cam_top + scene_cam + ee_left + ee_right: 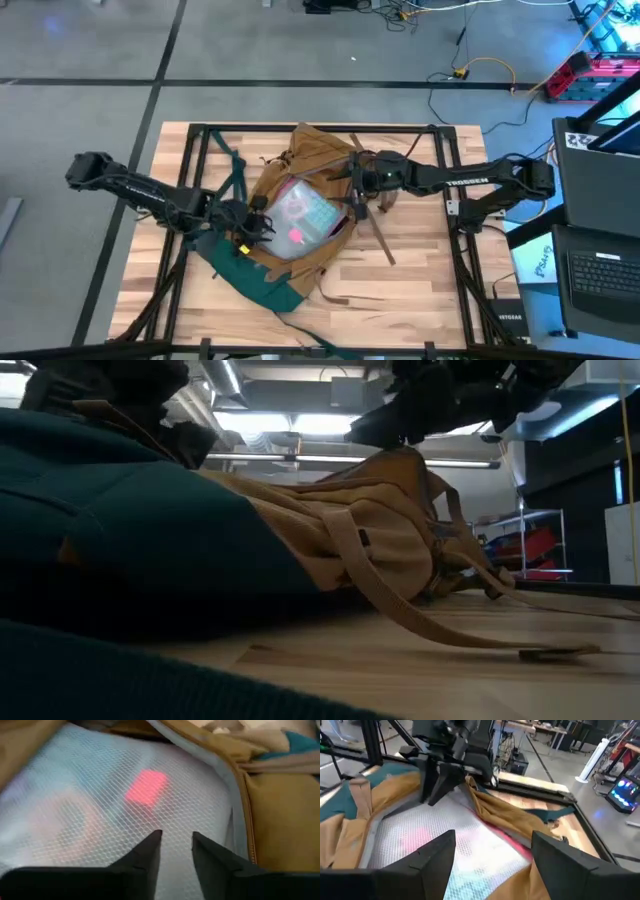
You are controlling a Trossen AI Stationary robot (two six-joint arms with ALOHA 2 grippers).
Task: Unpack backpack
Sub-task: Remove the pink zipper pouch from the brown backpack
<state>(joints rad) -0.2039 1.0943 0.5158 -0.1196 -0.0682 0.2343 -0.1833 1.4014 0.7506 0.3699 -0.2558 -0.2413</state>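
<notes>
Mesh pouch [305,217] fills backpack [300,160] mouth between open left hand [262,226] and open right hand [352,200].

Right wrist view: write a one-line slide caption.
Right tool open over the clear mesh pouch in the opened backpack, the left tool at the far edge of the opening.

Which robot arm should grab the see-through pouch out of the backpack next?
Probably the left. Its gripper hangs right over the mesh pouch inside the open backpack, fingers a little apart. The right gripper is wide open at the backpack's edge, farther from the pouch's middle.
</notes>
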